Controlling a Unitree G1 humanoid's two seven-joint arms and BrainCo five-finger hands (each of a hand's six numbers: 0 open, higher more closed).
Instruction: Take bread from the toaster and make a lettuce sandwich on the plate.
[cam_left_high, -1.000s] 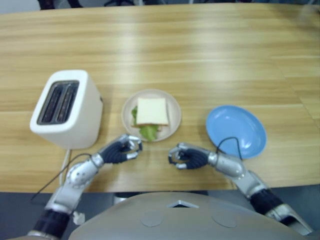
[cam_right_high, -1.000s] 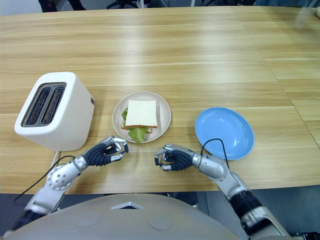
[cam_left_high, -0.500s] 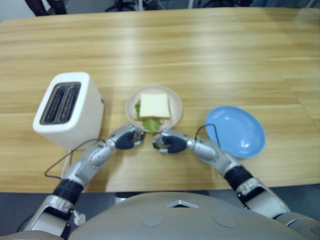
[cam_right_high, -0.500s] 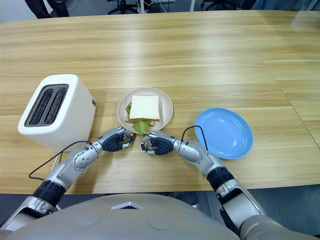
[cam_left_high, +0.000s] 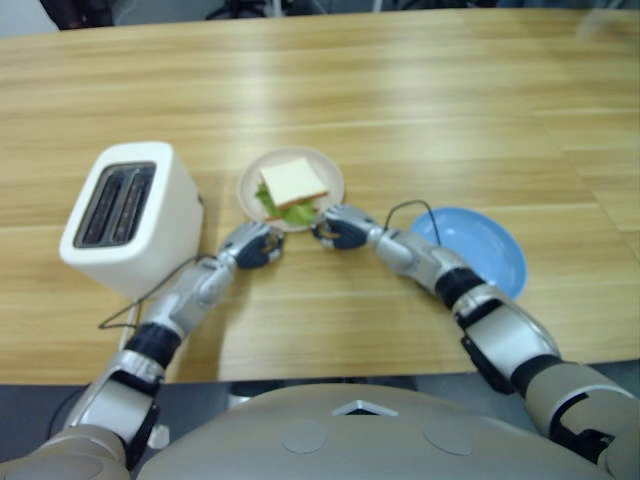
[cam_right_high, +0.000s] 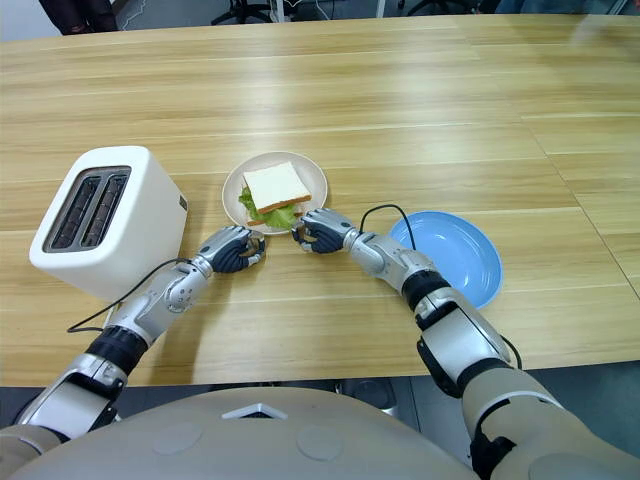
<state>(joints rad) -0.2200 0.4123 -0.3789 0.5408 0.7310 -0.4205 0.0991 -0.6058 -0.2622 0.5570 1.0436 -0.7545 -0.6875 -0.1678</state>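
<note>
On the table (cam_right_high: 400, 100), the toaster (cam_right_high: 105, 220) stands at the left, the plate (cam_right_high: 275, 158) bearing the sandwich (cam_right_high: 275, 187) lies right of it, a second plate (cam_right_high: 460, 255) lies farther right and nearer, and the left hand (cam_right_high: 232, 249) and right hand (cam_right_high: 318, 230) sit at the first plate's near rim.

The toaster (cam_right_high: 110, 225) is creamy white with dark slots. The plate (cam_right_high: 311, 172) is pale beige; the bread (cam_right_high: 275, 185) is white with a tan crust, over green lettuce (cam_right_high: 272, 213). The blue plate (cam_right_high: 455, 250) is plain light blue. The tabletop (cam_right_high: 400, 100) is honey-coloured wood with long grain streaks. The left robot hand (cam_right_high: 232, 250) and right robot hand (cam_right_high: 318, 232) are black and silver.
</note>
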